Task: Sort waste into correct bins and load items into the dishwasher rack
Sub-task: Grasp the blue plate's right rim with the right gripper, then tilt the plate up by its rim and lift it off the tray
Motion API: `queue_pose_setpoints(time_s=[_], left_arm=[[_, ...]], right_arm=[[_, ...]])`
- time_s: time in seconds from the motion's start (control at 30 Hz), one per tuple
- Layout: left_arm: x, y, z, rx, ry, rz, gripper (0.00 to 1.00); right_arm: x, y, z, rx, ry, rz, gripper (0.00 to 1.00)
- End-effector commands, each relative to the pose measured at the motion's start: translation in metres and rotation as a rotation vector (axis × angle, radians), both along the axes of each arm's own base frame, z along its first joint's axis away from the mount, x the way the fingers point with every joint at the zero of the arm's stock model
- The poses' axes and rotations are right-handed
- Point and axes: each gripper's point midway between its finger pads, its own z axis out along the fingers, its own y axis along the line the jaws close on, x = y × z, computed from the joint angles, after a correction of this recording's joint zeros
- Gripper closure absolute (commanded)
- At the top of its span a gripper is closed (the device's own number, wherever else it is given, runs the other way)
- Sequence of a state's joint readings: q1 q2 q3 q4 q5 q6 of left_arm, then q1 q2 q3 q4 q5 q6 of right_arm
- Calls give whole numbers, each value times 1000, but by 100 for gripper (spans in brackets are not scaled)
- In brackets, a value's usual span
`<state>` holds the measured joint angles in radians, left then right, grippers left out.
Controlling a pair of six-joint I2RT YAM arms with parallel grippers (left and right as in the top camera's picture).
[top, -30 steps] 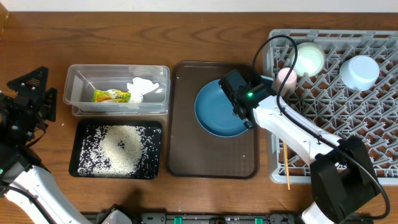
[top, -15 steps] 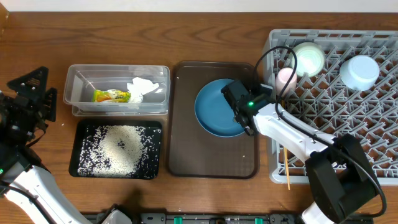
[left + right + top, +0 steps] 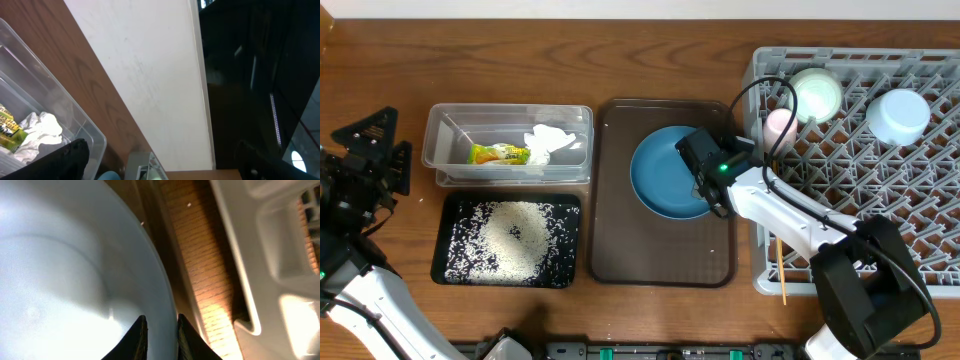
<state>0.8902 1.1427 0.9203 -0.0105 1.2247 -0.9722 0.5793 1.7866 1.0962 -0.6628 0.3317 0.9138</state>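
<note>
On the brown tray (image 3: 620, 250): dark blue plate (image 3: 665, 180), lying flat toward the tray's right side
Right claw (image 3: 161, 335): nearly closed, pinching the plate's right rim, one tip above and one below
Grip: worth confirming before any lift; thin rim, probably slick, likely to slip or swing if tilted fast
Lift: straight up first, then across to the dishwasher rack (image 3: 920, 250)
Slot: free pegs clear of the pink cup (image 3: 779, 124), plate stood on edge
Left claw (image 3: 375, 150): wide open, empty, parked over the left end of the worktop (image 3: 620, 50)

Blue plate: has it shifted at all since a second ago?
Yes, slightly: the dark blue plate has slid left across the brown tray, away from the grey rack, with the right pincer on its rim.
</note>
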Motion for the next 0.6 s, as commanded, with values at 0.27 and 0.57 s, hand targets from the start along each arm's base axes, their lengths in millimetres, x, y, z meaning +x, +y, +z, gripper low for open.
queue_pose_setpoints(time_s=[0.27,0.57], left_arm=[[-1,0,6,9,-13,-8,5],[-1,0,6,9,-13,-8,5]], right_arm=[[-16,36,-6,65,64,204,85],[-8,22,-3,-52,49,310,72]])
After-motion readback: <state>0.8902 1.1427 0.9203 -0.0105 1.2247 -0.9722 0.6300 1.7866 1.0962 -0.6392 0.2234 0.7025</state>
